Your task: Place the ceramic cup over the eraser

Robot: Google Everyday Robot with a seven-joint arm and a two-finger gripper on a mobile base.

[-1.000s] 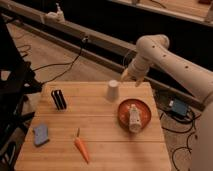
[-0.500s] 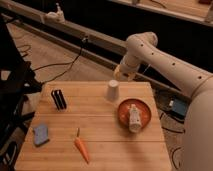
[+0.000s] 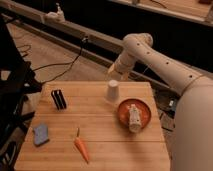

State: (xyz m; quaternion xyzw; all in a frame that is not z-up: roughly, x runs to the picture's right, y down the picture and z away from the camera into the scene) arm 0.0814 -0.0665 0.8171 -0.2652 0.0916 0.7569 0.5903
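So far the job looks barely begun. The ceramic cup (image 3: 113,91) stands on the wooden counter (image 3: 100,131) near its back edge, just left of an orange dish (image 3: 145,107) that holds a white bottle-like item (image 3: 134,119). The cup looks wider at the bottom than at the top, so it seems to stand mouth down, which would suit being set over something.

The eraser (image 3: 58,99), a small black thing of two narrow slabs with a gap between them, stands well apart from the cup toward the counter's left side. It is uncovered, with bare wood between the two.

The gripper (image 3: 115,76) hangs at the end of the white arm, just above and behind the top of the cup. It is close to the cup, but it does not touch the cup. It is partly open and not yet grasping the cup.

Judging from how things lie, the step in hand is the approach and grasp of the cup. What is left is nearly everything:
- take a firm hold of the cup
- lift it off the counter
- carry it leftward to the eraser
- lower it mouth down so the eraser ends up inside

A carrot (image 3: 81,148) and a blue-grey pad (image 3: 41,134) lie nearer the front of the counter, away from the straight path between cup and eraser, so they should not get in the way.
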